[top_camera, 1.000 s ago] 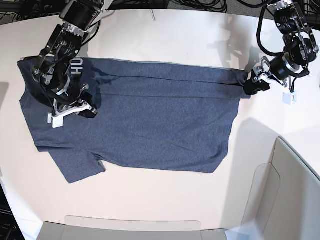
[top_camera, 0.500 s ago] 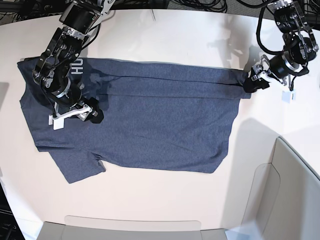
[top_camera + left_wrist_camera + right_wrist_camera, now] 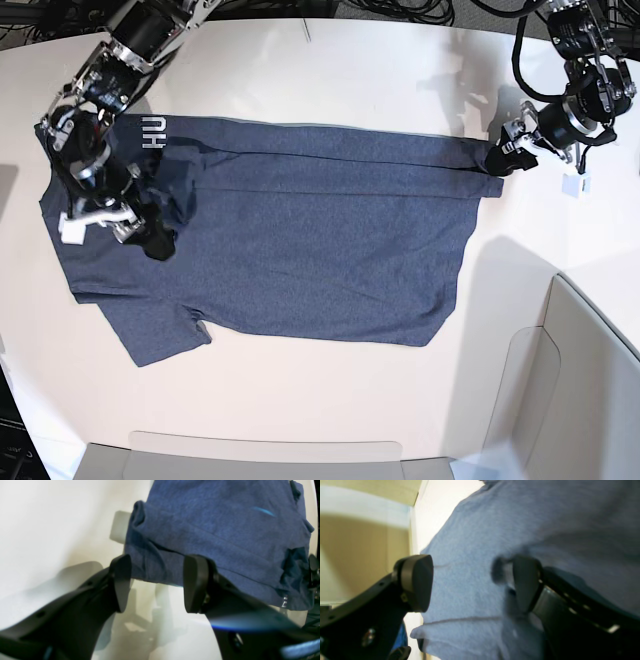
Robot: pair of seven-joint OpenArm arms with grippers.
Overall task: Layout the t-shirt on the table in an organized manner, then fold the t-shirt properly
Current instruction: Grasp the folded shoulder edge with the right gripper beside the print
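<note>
The navy t-shirt (image 3: pixel 300 250) lies spread flat on the off-white table (image 3: pixel 350 80), its far edge folded over into a long strip. White lettering (image 3: pixel 153 132) shows near the neck at the left. My right gripper (image 3: pixel 150 240) hovers open over the shirt's chest area; the right wrist view shows cloth (image 3: pixel 520 517) behind its spread fingers (image 3: pixel 416 582). My left gripper (image 3: pixel 508 158) stands open at the folded strip's right corner. In the left wrist view that corner (image 3: pixel 150 562) lies just at the parted fingertips (image 3: pixel 121 582), ungripped.
A grey-beige bin wall (image 3: pixel 590 380) rises at the front right, and another low wall (image 3: pixel 260 455) runs along the front edge. Cables (image 3: pixel 400 10) lie beyond the table's far edge. A small white tag (image 3: pixel 575 185) hangs by the left arm.
My right gripper has opened, let go of the shirt and shifted left in the base view. The left gripper has drawn slightly back from the strip's corner, still open.
</note>
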